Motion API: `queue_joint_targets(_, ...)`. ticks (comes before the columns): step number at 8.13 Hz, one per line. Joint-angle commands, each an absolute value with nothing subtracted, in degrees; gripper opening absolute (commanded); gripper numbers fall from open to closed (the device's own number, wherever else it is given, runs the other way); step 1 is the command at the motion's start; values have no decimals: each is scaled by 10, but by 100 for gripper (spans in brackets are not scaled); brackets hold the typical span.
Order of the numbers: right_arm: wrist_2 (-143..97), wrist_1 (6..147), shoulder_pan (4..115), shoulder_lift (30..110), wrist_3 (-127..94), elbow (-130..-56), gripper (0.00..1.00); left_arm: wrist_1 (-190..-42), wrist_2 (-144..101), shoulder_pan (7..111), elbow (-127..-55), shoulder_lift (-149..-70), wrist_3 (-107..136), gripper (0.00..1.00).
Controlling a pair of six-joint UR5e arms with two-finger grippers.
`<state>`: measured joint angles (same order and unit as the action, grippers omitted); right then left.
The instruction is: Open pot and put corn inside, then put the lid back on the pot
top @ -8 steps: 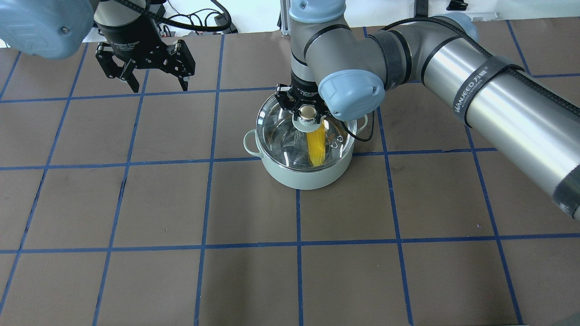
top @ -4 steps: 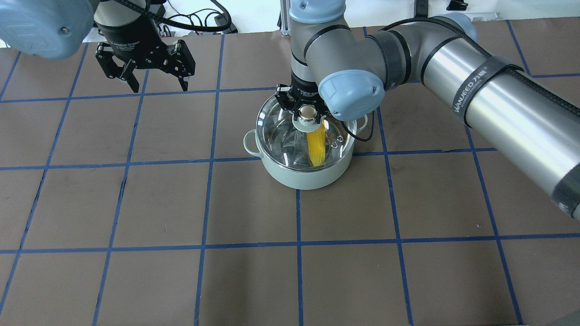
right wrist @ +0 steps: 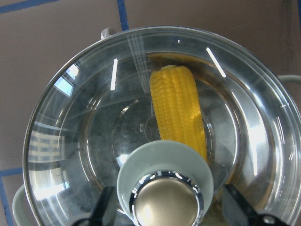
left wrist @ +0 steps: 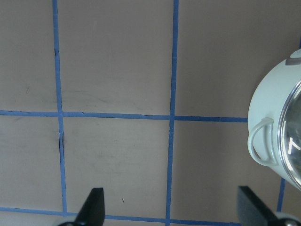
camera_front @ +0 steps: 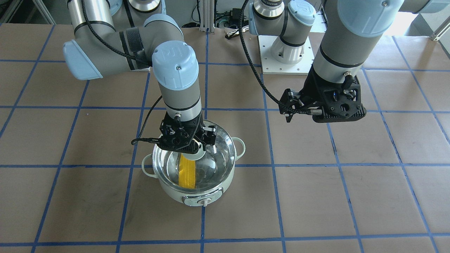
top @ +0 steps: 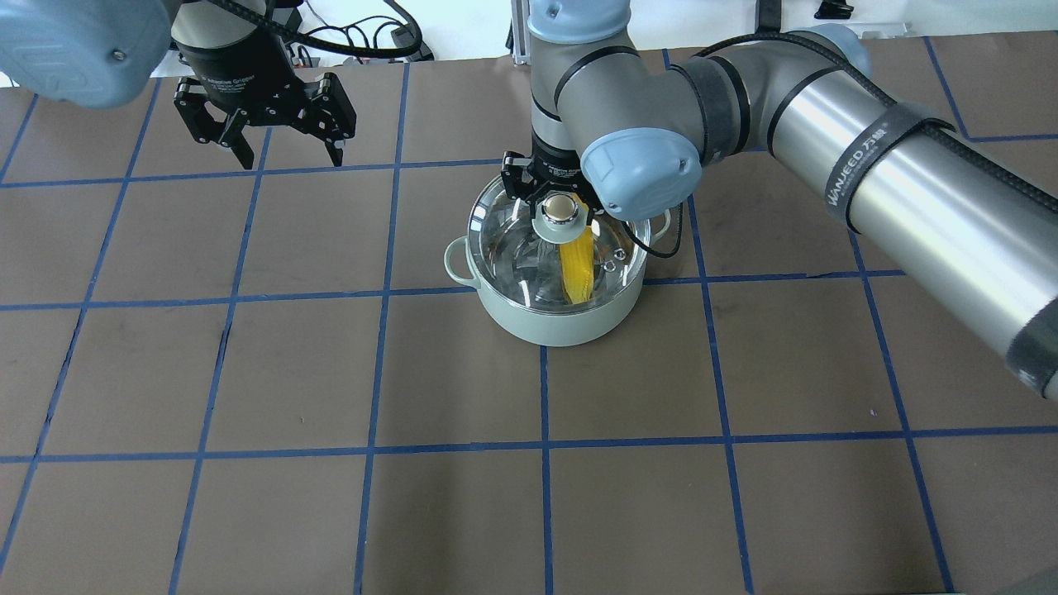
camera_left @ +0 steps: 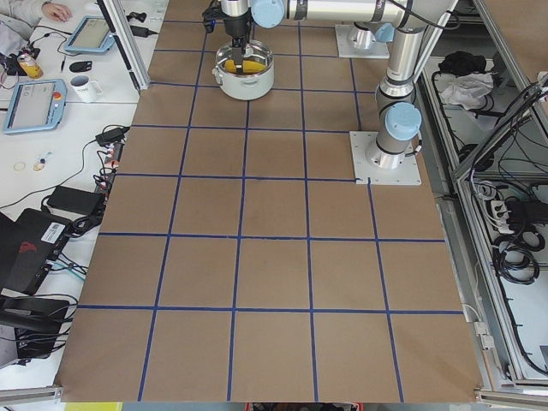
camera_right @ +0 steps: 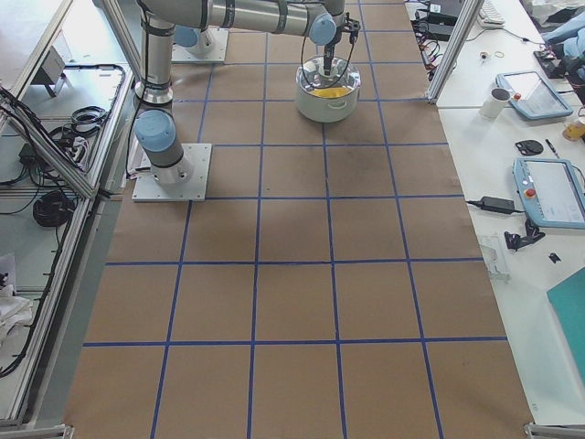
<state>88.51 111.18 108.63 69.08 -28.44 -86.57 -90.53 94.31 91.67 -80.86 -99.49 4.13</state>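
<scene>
The pot (top: 562, 326) stands on the brown counter (top: 248, 372), over a crossing of the blue tape lines (top: 380, 291), with its front dial (camera_front: 201, 201) turned away from the robot's base. The corn (top: 576, 264) lies inside the pot, on the steel floor and to one side of centre, seen through the glass. The lid (top: 508, 240) sits level on the pot's rim, closing it. The right gripper (top: 554, 194) points straight down over the lid's centre; the right wrist view shows its fingers (right wrist: 102, 209) spread to either side of the ball knob (right wrist: 167, 209), with a gap between each finger and the knob's pale green base, so it grips nothing. The left gripper (top: 291, 157) hangs above the bare counter, well apart from the pot on the robot's left, its jaws wide apart and holding nothing; one loop handle (left wrist: 261, 141) shows at the edge of its wrist view.
</scene>
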Motion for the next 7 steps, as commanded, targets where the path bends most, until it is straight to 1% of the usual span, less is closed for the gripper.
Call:
queue_joint_targets(1, 884, 1113, 1086, 692, -287, -865, 100, -906, 944, 917, -809, -996, 41, 100)
queue_joint_targets(4, 887, 1112, 1086, 695, -288, -865, 100, -904, 943, 917, -809, -996, 41, 100)
queue_joint_targets(5, 894, 1107, 1085, 707, -280, -863, 100, -901, 940, 917, -808, -996, 42, 100)
queue_joint_targets(7, 907, 1076, 1064, 779, -211, -865, 100, -891, 935, 920, -807, -988, 42, 100)
